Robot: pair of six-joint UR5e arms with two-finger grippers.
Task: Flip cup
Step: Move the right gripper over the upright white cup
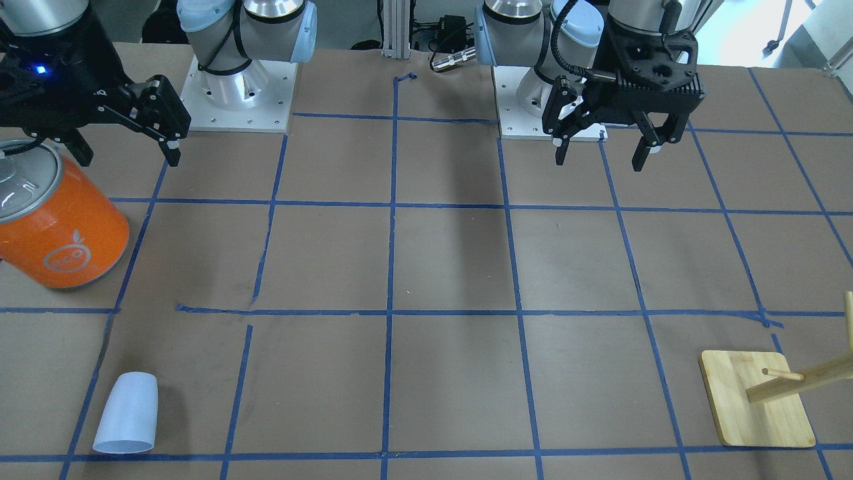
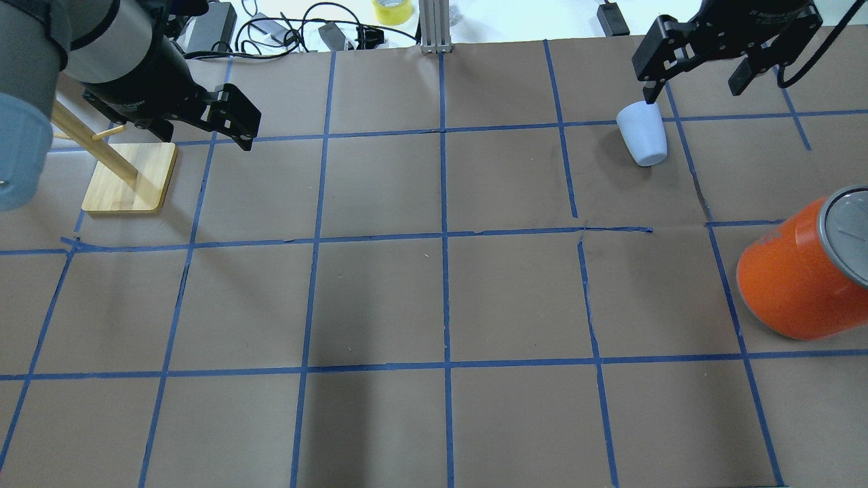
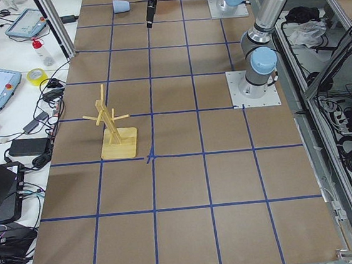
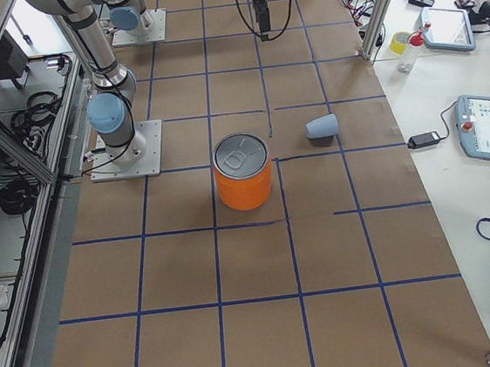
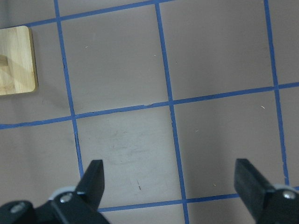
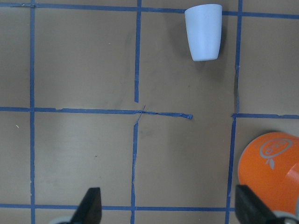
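Overhead exterior: cup [image 2: 642, 139] lies on its side, far right, beyond the orange can [image 2: 793, 285]. Right gripper [image 2: 695, 85] hovers clear of it, jaws spread, probably staged to grasp. Left gripper [image 1: 600, 159] is spread too, idle.

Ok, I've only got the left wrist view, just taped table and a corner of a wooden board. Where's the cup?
Observer: The cup is on the robot's right half of the table, near the operators' edge, beyond the orange can.
Operator: Standing up?
Observer: No, it lies on its side, wide end pointing away from the robot.
Operator: Is the right gripper on it?
Observer: No, the right gripper hangs open above the table near the can, clear of the cup.
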